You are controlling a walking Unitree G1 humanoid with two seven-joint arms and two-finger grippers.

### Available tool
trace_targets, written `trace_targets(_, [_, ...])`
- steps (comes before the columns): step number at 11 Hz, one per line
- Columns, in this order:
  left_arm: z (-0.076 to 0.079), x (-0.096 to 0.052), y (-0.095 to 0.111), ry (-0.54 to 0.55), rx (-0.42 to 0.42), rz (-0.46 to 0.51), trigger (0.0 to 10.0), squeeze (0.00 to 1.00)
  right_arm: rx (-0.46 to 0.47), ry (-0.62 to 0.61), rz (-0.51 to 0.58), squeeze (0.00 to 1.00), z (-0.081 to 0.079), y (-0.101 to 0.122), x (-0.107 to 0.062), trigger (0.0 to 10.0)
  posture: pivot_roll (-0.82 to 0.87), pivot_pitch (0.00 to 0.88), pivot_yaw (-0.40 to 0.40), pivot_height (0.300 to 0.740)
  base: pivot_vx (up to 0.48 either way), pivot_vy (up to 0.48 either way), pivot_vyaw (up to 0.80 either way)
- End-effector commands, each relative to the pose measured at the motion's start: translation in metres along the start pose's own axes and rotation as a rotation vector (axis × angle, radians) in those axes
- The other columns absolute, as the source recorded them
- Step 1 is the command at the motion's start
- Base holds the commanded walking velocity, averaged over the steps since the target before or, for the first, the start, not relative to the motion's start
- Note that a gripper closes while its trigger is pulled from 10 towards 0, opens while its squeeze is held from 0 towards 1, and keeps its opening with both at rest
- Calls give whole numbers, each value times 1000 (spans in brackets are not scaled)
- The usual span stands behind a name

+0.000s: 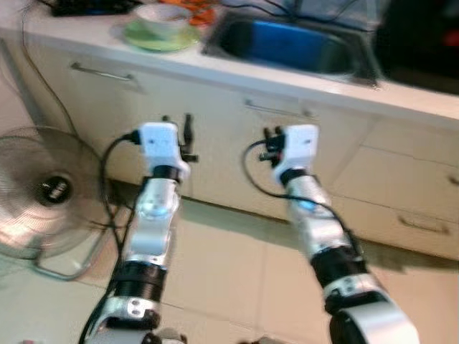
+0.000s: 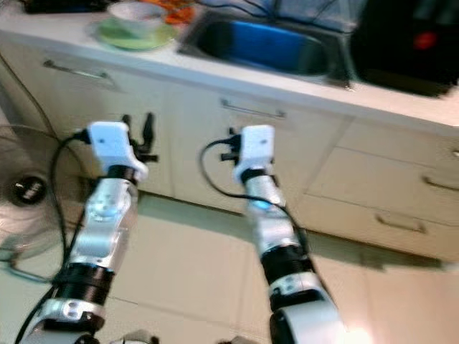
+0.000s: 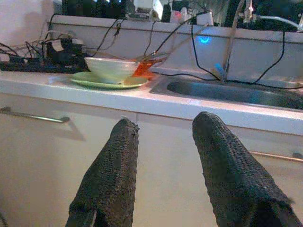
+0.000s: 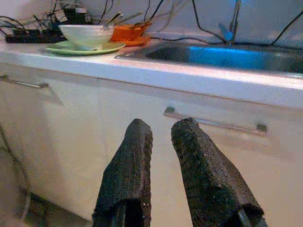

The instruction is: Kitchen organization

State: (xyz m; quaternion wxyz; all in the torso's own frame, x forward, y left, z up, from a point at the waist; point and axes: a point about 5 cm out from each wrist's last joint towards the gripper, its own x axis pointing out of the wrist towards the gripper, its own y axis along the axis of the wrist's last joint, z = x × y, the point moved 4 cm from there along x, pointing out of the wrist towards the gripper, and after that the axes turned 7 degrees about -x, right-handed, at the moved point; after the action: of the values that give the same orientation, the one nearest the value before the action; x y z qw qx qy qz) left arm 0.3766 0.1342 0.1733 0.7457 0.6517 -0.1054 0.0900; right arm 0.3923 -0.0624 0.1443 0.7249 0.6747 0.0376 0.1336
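A white bowl (image 1: 162, 14) sits on a green plate (image 1: 159, 40) on the pale counter (image 1: 86, 43), left of a steel sink (image 1: 287, 46) with a blue inside. Something orange (image 3: 147, 68) lies behind the bowl. Both arms are raised in front of the cabinet doors, below the counter edge. My left gripper (image 1: 177, 125) is open with a wide gap and holds nothing; it points at the door under the plate. My right gripper (image 1: 272, 136) is open with a narrow gap, also holding nothing, just under a door handle (image 4: 215, 124) beneath the sink.
A floor fan (image 1: 43, 193) stands at the left on the tiled floor, its cable running up the cabinet. A black appliance (image 2: 409, 43) sits right of the sink. Cables and a power strip (image 3: 28, 64) crowd the counter's back. Drawers (image 1: 423, 215) are at the right.
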Motion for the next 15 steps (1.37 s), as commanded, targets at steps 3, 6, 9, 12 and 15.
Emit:
trace_targets(3, [2,-1,1,-18,-2,-1,10000,0,26,15,17,0,-4,2,-1,10000,61,75,-69,740,0,0,-177])
trace_targets(6, [0,0,3,-11,5,9,10000,0,19,14,25,0,-3,2,-3,10000,54,77,-62,740,86,0,0])
trace_targets(9, [2,0,2,-22,13,8,10000,0,42,16,41,0,-3,4,-3,10000,50,67,-59,740,282,0,0])
trace_targets(12, [4,1,5,-32,23,25,10000,0,37,16,67,0,-2,10,-3,10000,46,50,-57,740,329,0,-267])
trace_targets(15, [6,1,7,-42,32,37,10000,0,40,29,82,0,-5,12,-3,10000,48,39,-56,740,285,0,0])
